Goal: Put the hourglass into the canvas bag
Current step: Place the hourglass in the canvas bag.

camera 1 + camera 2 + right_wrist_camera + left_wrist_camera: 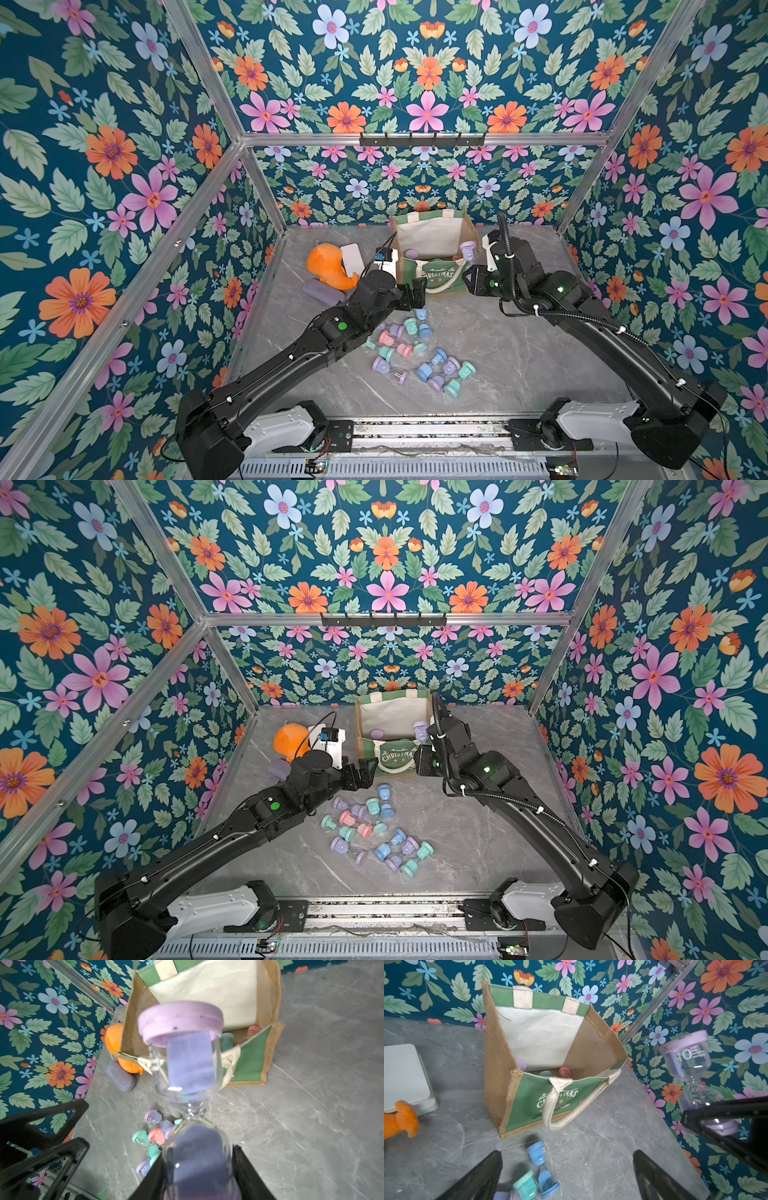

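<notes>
Hourglass [188, 1059] aloft: your right gripper [199, 1174] is clamped on its lower bulb, with the upper bulb and lilac cap projecting free toward the canvas bag [527, 1095]. In both top views it hangs at the bag's burlap side wall nearest the right arm, close to the front corner. Whether it is past the rim cannot be told. Its long axis runs from the jaws toward the bag's mouth, so the drop, as I judge it, turns on carrying it across that wall, over the cream lining. Your left gripper [566, 1153] waits empty, jaws apart, just before the bag's green printed front. The bulbs are clear and smooth, holding violet sand. Coarse, stiff burlap keeps the mouth open, and a rope handle [552, 1105] droops over the front. Three caps [564, 1071] show inside the bag, and loose hourglasses [424, 371] litter the marbled table [519, 353] before it.
</notes>
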